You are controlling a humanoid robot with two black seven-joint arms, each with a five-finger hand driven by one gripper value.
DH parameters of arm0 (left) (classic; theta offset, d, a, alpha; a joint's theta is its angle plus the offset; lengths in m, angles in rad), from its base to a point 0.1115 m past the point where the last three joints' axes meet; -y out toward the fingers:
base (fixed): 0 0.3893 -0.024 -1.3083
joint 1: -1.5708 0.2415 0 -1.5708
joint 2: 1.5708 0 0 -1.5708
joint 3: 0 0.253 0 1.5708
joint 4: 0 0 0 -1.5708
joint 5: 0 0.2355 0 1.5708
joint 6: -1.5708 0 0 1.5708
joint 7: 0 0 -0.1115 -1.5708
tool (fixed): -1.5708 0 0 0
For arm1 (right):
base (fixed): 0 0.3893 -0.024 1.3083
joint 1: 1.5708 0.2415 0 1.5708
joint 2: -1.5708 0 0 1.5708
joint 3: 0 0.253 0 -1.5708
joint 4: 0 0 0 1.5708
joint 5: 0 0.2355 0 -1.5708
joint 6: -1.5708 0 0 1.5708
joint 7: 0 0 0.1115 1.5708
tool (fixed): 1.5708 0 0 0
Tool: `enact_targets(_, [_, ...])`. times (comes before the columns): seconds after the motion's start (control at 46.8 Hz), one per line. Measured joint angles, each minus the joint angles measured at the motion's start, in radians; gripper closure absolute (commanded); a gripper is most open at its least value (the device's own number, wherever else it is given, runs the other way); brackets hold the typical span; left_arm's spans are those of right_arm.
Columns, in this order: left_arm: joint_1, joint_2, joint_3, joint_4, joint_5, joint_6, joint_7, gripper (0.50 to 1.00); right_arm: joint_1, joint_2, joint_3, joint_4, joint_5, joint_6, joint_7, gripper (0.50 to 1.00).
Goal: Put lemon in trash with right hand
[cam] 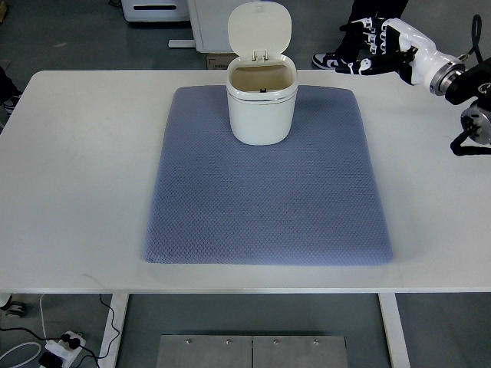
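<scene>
A: Table (pixel 77 176), white, with a blue-grey mat (pixel 268 192) across its middle. What does the top view give you?

B: My right hand (pixel 372 46) hangs past the mat's far right corner, arm coming in from the right edge. Fingers are open and hold nothing that I can see.

A: And the trash?

B: The small white trash bin (pixel 261 111) stands upright on the mat, at the middle of its far edge. Its lid (pixel 259 29) is tipped up and back, so the mouth is open.

A: The lemon?

B: I can't find it anywhere on the table or the mat. Whether it lies inside the bin, I cannot tell; the inside looks dim and bare from here.

A: Hand and bin touching?

B: No, well apart.
</scene>
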Motion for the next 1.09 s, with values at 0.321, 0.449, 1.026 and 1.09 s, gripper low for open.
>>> enact_targets(0.321, [0.0, 0.0, 0.0, 0.0, 0.0, 0.0, 0.0, 0.5, -0.171, 0.001, 0.244, -0.004, 0.003, 0.0, -0.006, 0.5])
enact_targets(0.449, [0.0, 0.0, 0.0, 0.0, 0.0, 0.0, 0.0, 0.5, -0.238, 0.003, 0.333, -0.005, 0.003, 0.0, -0.006, 0.5])
enact_targets(1.026, [0.0, 0.0, 0.0, 0.0, 0.0, 0.0, 0.0, 0.5, -0.527, 0.098, 0.646, 0.08, 0.08, 0.0, 0.006, 0.5])
enact_targets(1.09, [0.0, 0.0, 0.0, 0.0, 0.0, 0.0, 0.0, 0.5, -0.536, 0.107, 0.663, 0.086, 0.08, 0.0, 0.007, 0.5])
